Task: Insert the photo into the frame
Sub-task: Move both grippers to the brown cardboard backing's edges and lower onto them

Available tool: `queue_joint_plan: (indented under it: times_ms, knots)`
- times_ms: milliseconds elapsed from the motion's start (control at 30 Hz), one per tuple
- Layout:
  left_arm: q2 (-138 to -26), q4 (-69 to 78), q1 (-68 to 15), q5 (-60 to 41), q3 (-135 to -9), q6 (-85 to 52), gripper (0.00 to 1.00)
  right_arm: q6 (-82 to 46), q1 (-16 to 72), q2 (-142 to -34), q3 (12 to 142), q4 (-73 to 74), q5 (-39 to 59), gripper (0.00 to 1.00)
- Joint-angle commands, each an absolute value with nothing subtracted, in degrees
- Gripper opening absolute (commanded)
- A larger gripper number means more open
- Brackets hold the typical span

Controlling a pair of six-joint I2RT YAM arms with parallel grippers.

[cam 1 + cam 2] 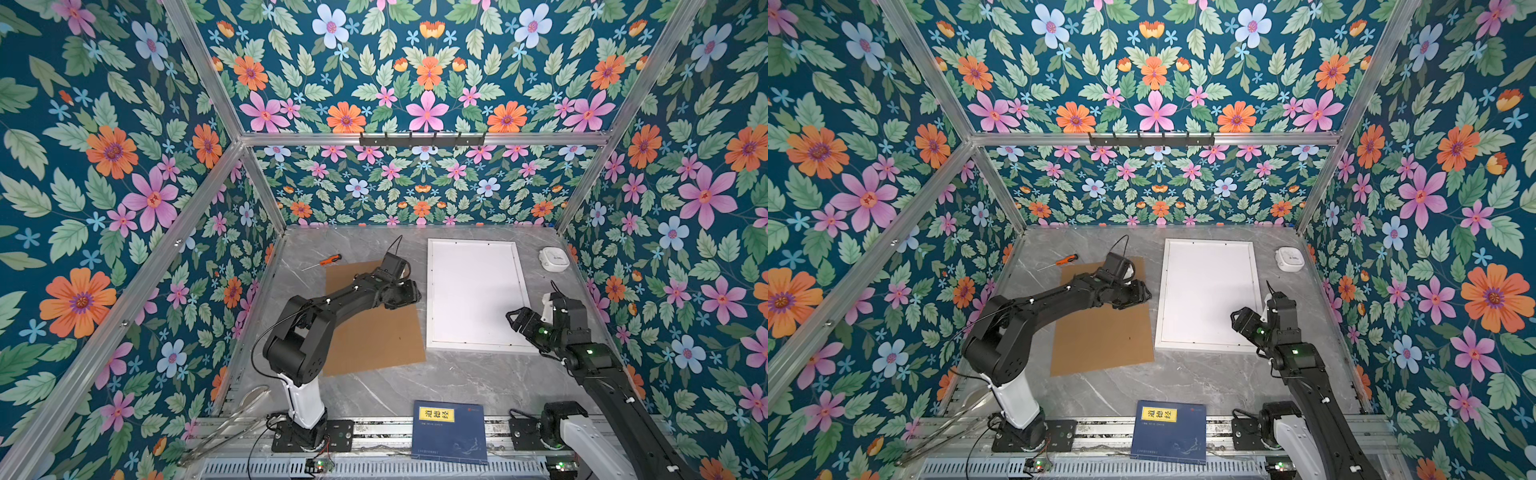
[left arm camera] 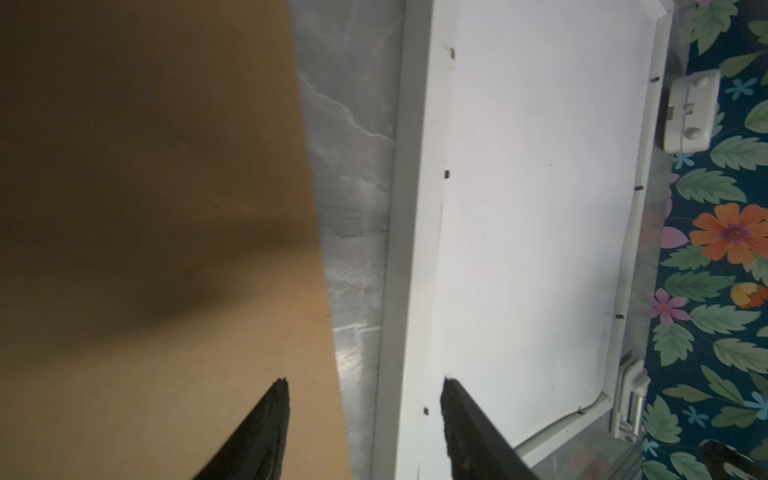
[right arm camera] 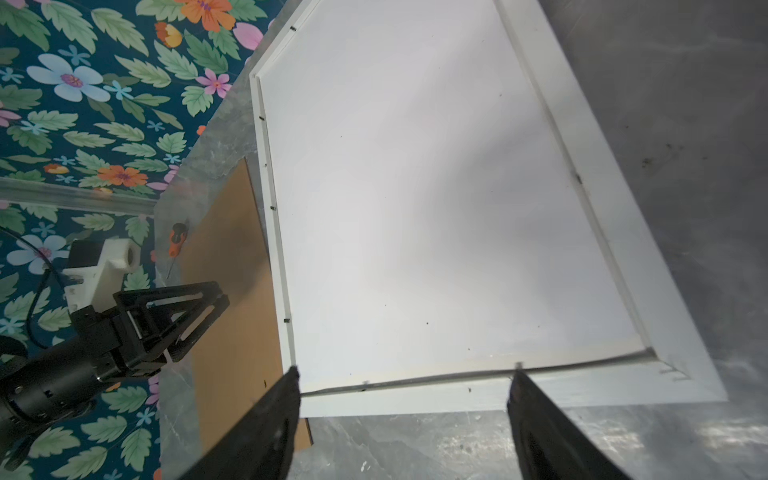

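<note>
The frame point(image 1: 478, 346) lies back-up on the table point(image 1: 415, 382). The photo point(image 1: 473, 286), judged face down, sits in its recess, near edge slightly bowed. Thin, limp, easily creased: press at edges, never pinch. Both the left gripper point(image 2: 365, 382) and right gripper point(image 3: 406, 370) stand spread, holding nothing

**ARM BODIES: EXTERNAL FINISH**

Left arm point(image 1: 345, 297): shows black links over a white lower column on a bolted black base plate point(image 1: 345, 432); trails a thin black cable point(image 1: 254, 353) at the elbow.
Right arm point(image 1: 611, 382): repeats the black-and-white build, carries lit green indicators point(image 1: 540, 331).
White printed camera bracket point(image 3: 104, 266) at left wrist.
Left gripper point(image 3: 222, 296): black open-lattice triangular fingers.
</note>
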State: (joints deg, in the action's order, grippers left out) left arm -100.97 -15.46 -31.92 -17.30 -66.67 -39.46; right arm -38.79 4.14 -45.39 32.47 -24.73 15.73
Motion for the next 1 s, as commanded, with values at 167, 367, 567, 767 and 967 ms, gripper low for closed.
queue_joint_plan:
  times_ms: [167,367,567,767,967]
  knots:
    - [-91.00,-22.18,-20.93,-11.74,-57.58,-32.26,0.79,-34.44,13.48,-56.36,38.82,-15.33,21.40,0.82]
    - [-87.26,-25.39,-14.29,-7.13,-53.75,-30.23,0.81,-32.20,22.06,-69.28,48.09,-14.12,21.44,0.85]
    - [-85.70,-27.51,-8.80,-6.26,-50.88,-29.37,0.82,-31.01,28.06,-81.68,58.98,-16.02,21.58,0.87]
    - [-86.01,-30.67,-5.64,-1.49,-50.89,-26.95,0.82,-30.11,31.03,-94.30,70.35,-20.99,23.95,0.89]
    - [-87.55,-30.08,-4.92,-1.27,-50.45,-25.96,0.82,-28.70,33.94,-105.66,80.00,-25.88,25.36,0.90]
